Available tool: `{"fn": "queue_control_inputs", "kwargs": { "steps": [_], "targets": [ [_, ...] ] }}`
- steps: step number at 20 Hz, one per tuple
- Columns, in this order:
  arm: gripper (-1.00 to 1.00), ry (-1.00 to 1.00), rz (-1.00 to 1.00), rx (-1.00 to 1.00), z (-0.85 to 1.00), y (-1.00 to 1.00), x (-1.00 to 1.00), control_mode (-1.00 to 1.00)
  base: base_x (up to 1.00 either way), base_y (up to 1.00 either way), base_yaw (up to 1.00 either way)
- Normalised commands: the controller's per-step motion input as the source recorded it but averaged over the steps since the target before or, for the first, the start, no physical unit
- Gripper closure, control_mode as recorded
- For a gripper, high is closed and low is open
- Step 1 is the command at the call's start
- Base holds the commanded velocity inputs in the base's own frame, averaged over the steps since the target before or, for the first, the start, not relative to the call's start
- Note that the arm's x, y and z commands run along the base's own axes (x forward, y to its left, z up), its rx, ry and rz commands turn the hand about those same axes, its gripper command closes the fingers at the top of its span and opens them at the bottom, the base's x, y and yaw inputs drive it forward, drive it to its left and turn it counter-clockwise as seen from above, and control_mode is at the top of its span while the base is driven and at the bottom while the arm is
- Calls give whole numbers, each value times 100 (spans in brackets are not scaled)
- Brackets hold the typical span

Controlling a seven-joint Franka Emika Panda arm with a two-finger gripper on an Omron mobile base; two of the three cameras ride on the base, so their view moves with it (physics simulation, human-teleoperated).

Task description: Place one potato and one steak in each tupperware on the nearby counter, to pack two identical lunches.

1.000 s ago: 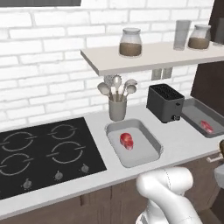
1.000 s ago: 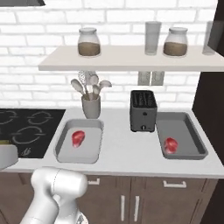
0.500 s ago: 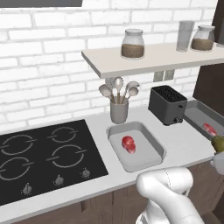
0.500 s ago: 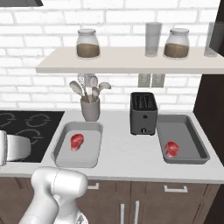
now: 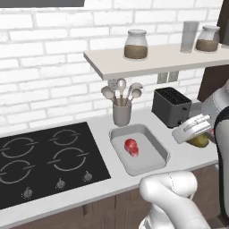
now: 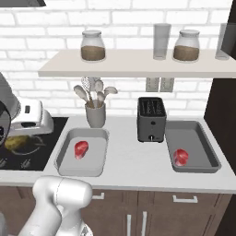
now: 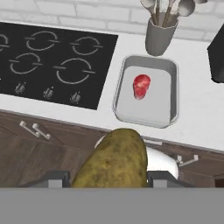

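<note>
Potato (image 7: pixel 114 158) sits lengthwise between the gripper (image 7: pixel 107 178) fingers, jaws clamped on its sides, held in the air in front of the counter (image 6: pixel 129 161). Fingertips show on both sides of the potato, above the hand view's lower edge. Beyond it, light grey tupperware (image 7: pixel 173 87) holds one steak (image 7: pixel 141 85). Right of the toaster (image 6: pixel 151 118), darker tupperware (image 6: pixel 198 138) holds another steak (image 6: pixel 180 156). Utensil cup (image 6: pixel 95 114) stands behind the light tray.
</note>
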Motion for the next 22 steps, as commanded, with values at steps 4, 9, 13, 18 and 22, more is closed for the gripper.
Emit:
{"fn": "queue_control_inputs", "kwargs": {
  "steps": [4, 9, 13, 18, 22],
  "targets": [
    [100, 0, 0, 0, -100, 0, 100, -100, 0, 0, 0],
    [100, 0, 0, 0, -90, -2, 100, -100, 0, 0, 0],
    [100, 0, 0, -3, -54, -18, 86, -100, 0, 0, 0],
    [100, 1, 0, -5, -40, -28, 71, -100, 0, 0, 0],
    [100, 4, 0, -5, -36, -14, 71, -100, 0, 0, 0]
  ]
}}
